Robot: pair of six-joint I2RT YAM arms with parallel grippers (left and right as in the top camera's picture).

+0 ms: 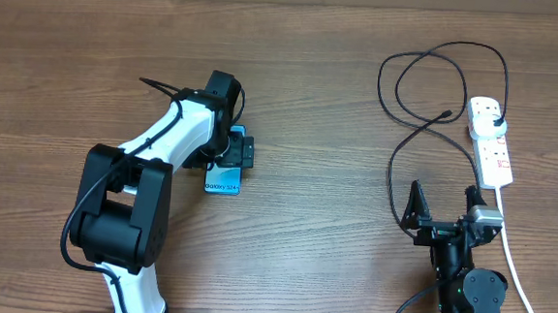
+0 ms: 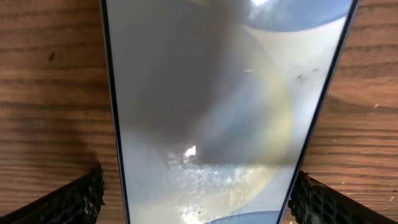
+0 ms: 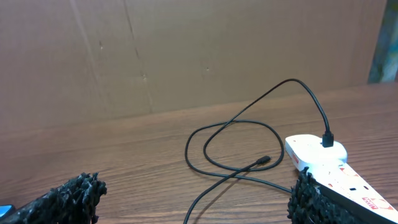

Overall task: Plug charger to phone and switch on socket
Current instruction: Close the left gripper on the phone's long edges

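Observation:
The phone (image 1: 223, 180) lies flat on the wooden table, left of centre, its light-blue screen up. My left gripper (image 1: 233, 149) hovers low over its far half and hides that part. In the left wrist view the phone (image 2: 217, 93) fills the frame, and the left gripper (image 2: 199, 208) stands open with one finger on each side of it. At the right, the white socket (image 1: 491, 140) holds the charger's plug (image 1: 493, 116). The black charger cable (image 1: 429, 88) loops to its loose connector (image 1: 446, 114). My right gripper (image 1: 443, 207) is open and empty, in front of the cable (image 3: 236, 124) and socket (image 3: 317, 152).
The socket's thick white cord (image 1: 515, 268) runs along the right side to the table's front edge, past the right arm's base. A brown cardboard wall (image 3: 186, 50) stands behind the table. Bare wood lies between the phone and the cable loops.

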